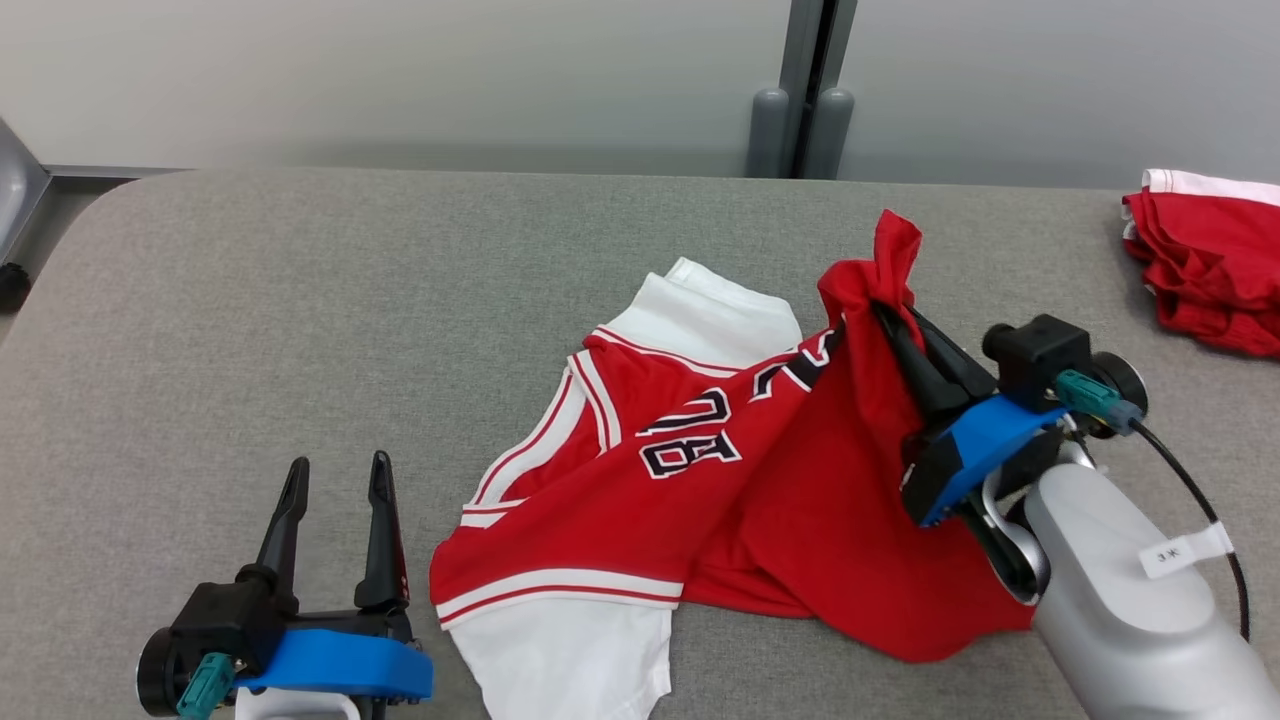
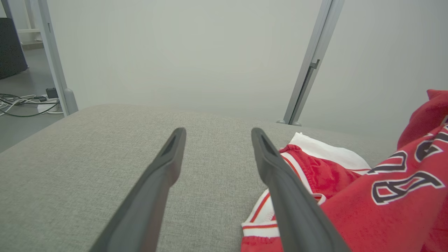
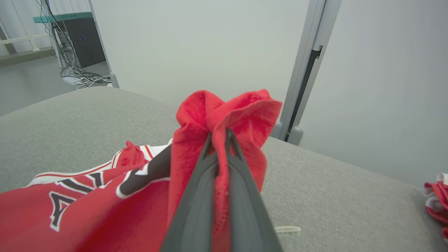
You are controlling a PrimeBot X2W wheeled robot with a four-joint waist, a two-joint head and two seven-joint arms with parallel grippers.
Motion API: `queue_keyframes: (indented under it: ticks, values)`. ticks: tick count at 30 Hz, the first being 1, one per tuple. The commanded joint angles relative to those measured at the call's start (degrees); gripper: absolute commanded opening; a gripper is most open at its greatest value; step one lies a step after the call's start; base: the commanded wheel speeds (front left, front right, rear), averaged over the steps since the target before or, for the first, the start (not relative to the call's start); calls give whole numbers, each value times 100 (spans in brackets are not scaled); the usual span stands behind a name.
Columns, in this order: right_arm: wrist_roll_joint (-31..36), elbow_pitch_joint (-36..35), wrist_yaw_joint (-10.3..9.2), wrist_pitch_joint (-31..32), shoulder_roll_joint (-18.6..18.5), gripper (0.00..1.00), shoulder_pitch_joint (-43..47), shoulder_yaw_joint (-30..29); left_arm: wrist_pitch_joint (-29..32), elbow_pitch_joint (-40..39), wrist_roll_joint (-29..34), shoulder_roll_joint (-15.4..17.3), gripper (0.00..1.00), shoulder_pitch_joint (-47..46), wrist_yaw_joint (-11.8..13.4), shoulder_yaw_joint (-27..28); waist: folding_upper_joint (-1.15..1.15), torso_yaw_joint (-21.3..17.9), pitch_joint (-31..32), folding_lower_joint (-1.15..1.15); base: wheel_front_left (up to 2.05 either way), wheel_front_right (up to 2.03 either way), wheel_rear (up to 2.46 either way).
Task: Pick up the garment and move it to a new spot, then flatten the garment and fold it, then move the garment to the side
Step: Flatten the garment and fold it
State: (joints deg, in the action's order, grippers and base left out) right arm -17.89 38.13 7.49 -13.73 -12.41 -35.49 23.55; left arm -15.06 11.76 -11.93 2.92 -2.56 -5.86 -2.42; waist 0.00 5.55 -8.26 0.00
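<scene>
Head view: red jersey [image 1: 690, 470] w/ white sleeves & dark numerals lies crumpled on the grey padded table [image 1: 300, 300], a bit right of centre, most of it resting on the surface. Its long axis runs diagonally, from the white panel at the near-left edge up to a red peak at the far-right end. That peak is raised off the table, pinched by the right gripper [image 1: 890, 320], clamped tight on a bunch of red cloth. Right wrist view agrees: cloth wraps over the tips of both dark fingers [image 3: 238, 182], no gap between them. So the right arm has the garment by its far-right end, coming in from the robot's right, fingers pointing up-left in head view. Other side: left gripper [image 1: 335, 480] sits near-left, fingers spread wide & holding nothing, just beside the striped near-left hem but apart from it. Left wrist view puts that hem partly behind its right finger, so the jersey lies to that gripper's right & slightly ahead. Judgement: step in hand is pick-up-and-relocate; grip made, bulk not yet off the surface. Next move turns on this: cloth trails from the pinch toward near-left, so a carry by the right arm alone will prob. drag the rest behind it. Room to the left looks ample. Far right edge: another red & white folded garment [image 1: 1210, 260], well apart, prob. not part of this step; a carry rightward risks crowding it
</scene>
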Motion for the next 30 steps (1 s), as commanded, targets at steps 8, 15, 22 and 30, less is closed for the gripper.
queue_keyframes:
  ticks: [8, 15, 22, 30]
  values:
    - [-516, -288, 1, -52, -208, 100, 702, -222, -14, -1, 41, -4, 100, 20, -15, 51, 0, -238, -13, 0, 0, 0, 0]
    - [-411, -232, 1, -130, -195, 100, 908, -741, -14, 9, 92, -4, 100, -36, -36, 58, 0, -360, 38, 0, 0, 0, 0]
    - [-144, -1077, 2, -150, -155, 100, 1697, -1609, -14, -3, 113, -3, 100, 123, -49, 105, 0, -489, 178, 0, 0, 0, 0]
    - [194, -2428, 2, -152, 294, 100, 3019, -2186, -14, -2, 140, -4, 100, 296, -56, 150, 0, -568, 381, 0, 0, 0, 0]
